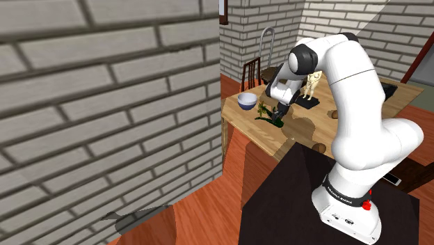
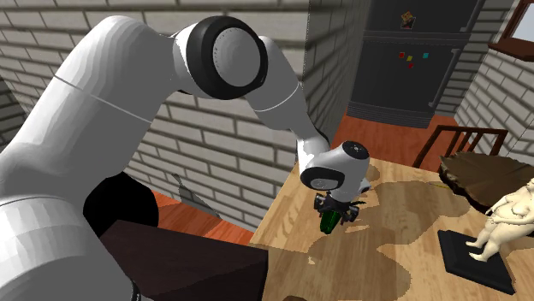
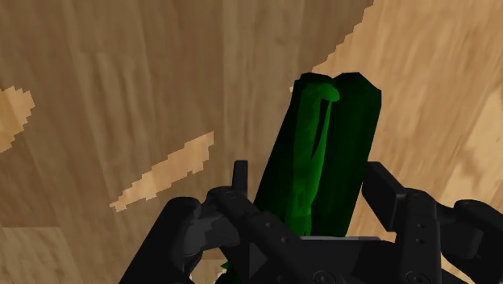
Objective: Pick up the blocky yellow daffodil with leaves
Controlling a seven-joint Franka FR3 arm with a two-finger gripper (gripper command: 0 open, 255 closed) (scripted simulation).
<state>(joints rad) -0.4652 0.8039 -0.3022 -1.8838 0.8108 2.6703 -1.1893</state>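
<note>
The daffodil (image 1: 265,111) is a blocky plant with dark green leaves and a yellowish top, near the wooden table's (image 1: 306,131) edge beside a bowl. In the wrist view its green leaves (image 3: 326,153) fill the gap between my black fingers (image 3: 239,194) and stick out past them. My gripper (image 3: 310,194) is shut on the leaves. In the second exterior view the gripper (image 2: 335,212) points down just over the table (image 2: 402,235), with the green leaf tip (image 2: 329,226) poking out below it. In the shoulder view the gripper (image 1: 281,113) is low over the table. I cannot tell whether the plant is off the surface.
A blue-white bowl (image 1: 246,101) stands close to the plant. A pale figurine (image 1: 311,85) (image 2: 505,224) on a black base stands farther along the table. Behind the table are a chair (image 1: 252,69) and a dark fridge (image 2: 415,60). A brick wall (image 1: 104,104) runs alongside.
</note>
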